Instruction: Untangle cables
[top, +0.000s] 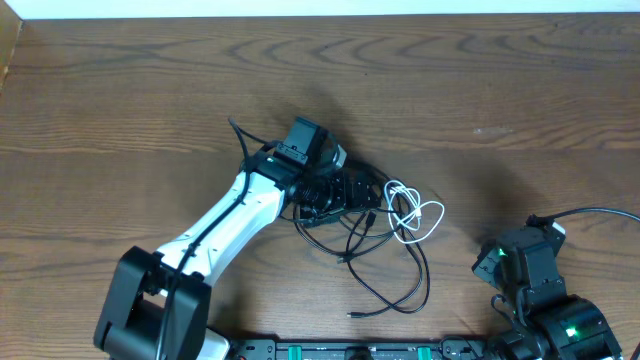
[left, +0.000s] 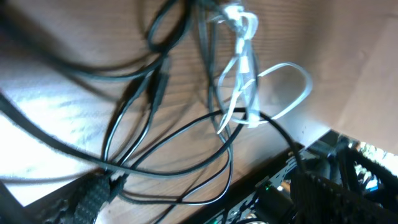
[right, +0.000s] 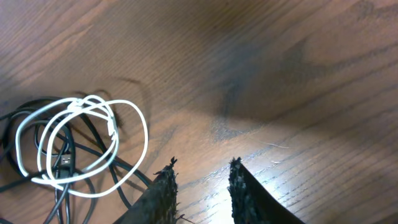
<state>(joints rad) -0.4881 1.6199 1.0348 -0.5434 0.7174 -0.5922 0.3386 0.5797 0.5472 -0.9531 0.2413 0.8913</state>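
A tangle of thin black cables (top: 395, 285) lies at the table's middle, with a looped white cord (top: 412, 213) on its right side. My left gripper (top: 335, 195) is above the tangle's left part. In the left wrist view its fingers (left: 199, 202) look spread wide, with black cables (left: 155, 143) running between them and the white cord (left: 249, 81) beyond. My right gripper (top: 505, 262) is near the front right, apart from the cables. In the right wrist view it (right: 202, 171) is open and empty over bare wood, with the white cord (right: 81, 143) and black cables (right: 65, 163) to its left.
The wooden table (top: 520, 90) extends far and to both sides. The arms' base rail (top: 350, 350) runs along the front edge. A thicker black arm wire (top: 590, 212) arcs at the right, by the right arm.
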